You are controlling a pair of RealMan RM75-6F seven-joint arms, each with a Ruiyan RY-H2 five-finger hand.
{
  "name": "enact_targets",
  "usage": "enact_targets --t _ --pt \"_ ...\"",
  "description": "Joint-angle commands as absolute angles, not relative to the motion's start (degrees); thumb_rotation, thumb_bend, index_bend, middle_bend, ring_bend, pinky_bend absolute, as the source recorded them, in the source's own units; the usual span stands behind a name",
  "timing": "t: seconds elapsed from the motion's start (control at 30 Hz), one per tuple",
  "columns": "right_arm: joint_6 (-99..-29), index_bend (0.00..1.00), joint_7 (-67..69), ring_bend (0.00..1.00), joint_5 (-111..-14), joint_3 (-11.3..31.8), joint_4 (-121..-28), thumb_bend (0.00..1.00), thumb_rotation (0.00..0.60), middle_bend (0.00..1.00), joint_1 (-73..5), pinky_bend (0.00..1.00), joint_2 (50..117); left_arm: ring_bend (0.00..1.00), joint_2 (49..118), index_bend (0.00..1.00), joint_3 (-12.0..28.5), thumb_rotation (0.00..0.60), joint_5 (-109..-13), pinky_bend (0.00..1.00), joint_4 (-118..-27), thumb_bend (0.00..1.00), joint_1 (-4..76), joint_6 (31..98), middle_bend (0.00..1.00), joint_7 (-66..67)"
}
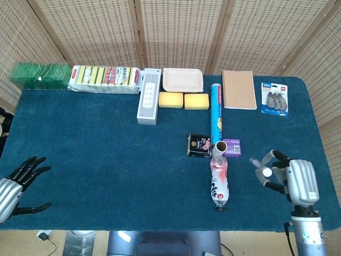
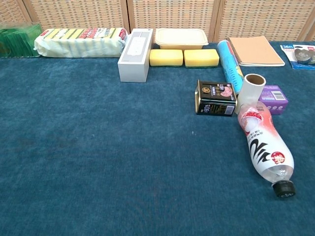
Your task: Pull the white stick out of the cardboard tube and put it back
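Cardboard tube (image 2: 252,91) stands upright approx mid-tabletop, a bit toward the right edge, wedged between black tin (image 2: 215,98) and purple box (image 2: 274,99), w/ the base of the lying bottle (image 2: 263,145) right against its near side and the blue roll (image 2: 230,61) running off behind it toward the far edge. Tube mouth faces up; white stick is out of it, in the right hand. Judgement: tube is light, thin-walled, crushable, tips easily; stick prob light, stiff and smooth, so it could slip in a weak pinch. Best hold: keep the stick in the right hand's grip, w/ the tube steadied low on its wall, gently, no squeeze. Neighbours crowd the tube, so little room for fingers at the sides; bottle may roll if bumped. Right hand (image 1: 285,173) hovers over the cloth near the front right corner, right of the bottle, fingers curled, grasping the white stick. Left hand (image 1: 18,181) sits at the front left corner, fingers apart, empty, well apart from the tube
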State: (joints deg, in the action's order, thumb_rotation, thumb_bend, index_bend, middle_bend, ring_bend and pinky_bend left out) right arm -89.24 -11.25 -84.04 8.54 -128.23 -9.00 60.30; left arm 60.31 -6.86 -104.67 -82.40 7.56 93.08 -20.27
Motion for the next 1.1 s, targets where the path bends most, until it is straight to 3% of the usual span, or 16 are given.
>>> enact_targets --t 0.03,0.17,0.3,0.43,0.47,0.6,0.73,0.8,0.9,1.03,1.1 --pt "-89.7 0.81 -14.1 1.0 -89.7 5.4 -131.2 0.41 0.6 0.98 -7.3 0.84 61.2 0.03 60.2 0.16 -7.0 0.462 -105.1 0.24 -82.5 0.11 7.5 93.7 0.08 -20.4" --pt "-87.7 0.81 -16.2 1.0 -85.4 6.8 -132.1 0.41 0.6 0.98 -8.8 0.84 63.0 0.03 60.3 0.16 -7.1 0.468 -105.2 0.24 -82.2 0.11 7.4 94.0 0.08 -20.6" --pt "-84.8 0.81 -21.2 1.0 -92.1 2.0 -132.8 0.41 0.6 0.98 -8.3 0.84 64.1 0.03 60.2 0.16 -7.0 0.464 -105.0 0.24 -82.1 0.11 7.3 94.1 0.08 -20.9" --pt "-88.3 0.81 -21.7 1.0 -83.3 9.9 -133.9 0.41 0.6 0.98 -9.9 0.84 67.3 0.03 60.2 0.16 -7.1 0.463 -105.1 0.24 -81.7 0.11 7.2 94.4 0.08 -21.4" --pt "-88.1 0.81 -22.0 1.0 -82.3 10.2 -134.4 0.41 0.6 0.98 -10.1 0.84 67.5 0.03 60.2 0.16 -7.1 0.463 -105.2 0.24 -81.6 0.11 7.2 94.5 0.08 -21.5" --pt "-85.3 0.81 -24.1 1.0 -90.4 3.3 -134.2 0.41 0.6 0.98 -8.6 0.84 66.4 0.03 60.3 0.16 -6.9 0.457 -104.6 0.24 -81.6 0.11 7.3 94.2 0.08 -21.7" --pt "-88.1 0.81 -22.8 1.0 -84.5 9.6 -134.5 0.41 0.6 0.98 -9.9 0.84 68.9 0.03 60.3 0.16 -7.2 0.459 -105.3 0.24 -81.7 0.11 7.4 94.1 0.08 -21.1" --pt "-87.0 0.81 -23.5 1.0 -83.7 9.0 -135.0 0.41 0.6 0.98 -10.1 0.84 68.1 0.03 60.2 0.16 -7.5 0.458 -105.9 0.24 -81.7 0.11 7.3 94.6 0.08 -21.3" --pt "-85.4 0.81 -24.5 1.0 -88.9 4.7 -134.3 0.41 0.6 0.98 -8.9 0.84 66.6 0.03 60.3 0.16 -7.2 0.464 -105.4 0.24 -81.6 0.11 7.4 94.6 0.08 -21.5" --pt "-88.4 0.81 -22.2 1.0 -84.8 10.0 -134.6 0.41 0.6 0.98 -9.7 0.84 68.1 0.03 60.5 0.16 -7.1 0.462 -104.9 0.24 -81.8 0.11 7.6 93.5 0.08 -20.6" --pt "-87.5 0.82 -22.8 1.0 -83.9 9.9 -135.0 0.41 0.6 0.98 -10.0 0.84 67.6 0.03 60.4 0.16 -7.5 0.46 -105.5 0.24 -81.9 0.11 7.6 93.6 0.08 -20.5"
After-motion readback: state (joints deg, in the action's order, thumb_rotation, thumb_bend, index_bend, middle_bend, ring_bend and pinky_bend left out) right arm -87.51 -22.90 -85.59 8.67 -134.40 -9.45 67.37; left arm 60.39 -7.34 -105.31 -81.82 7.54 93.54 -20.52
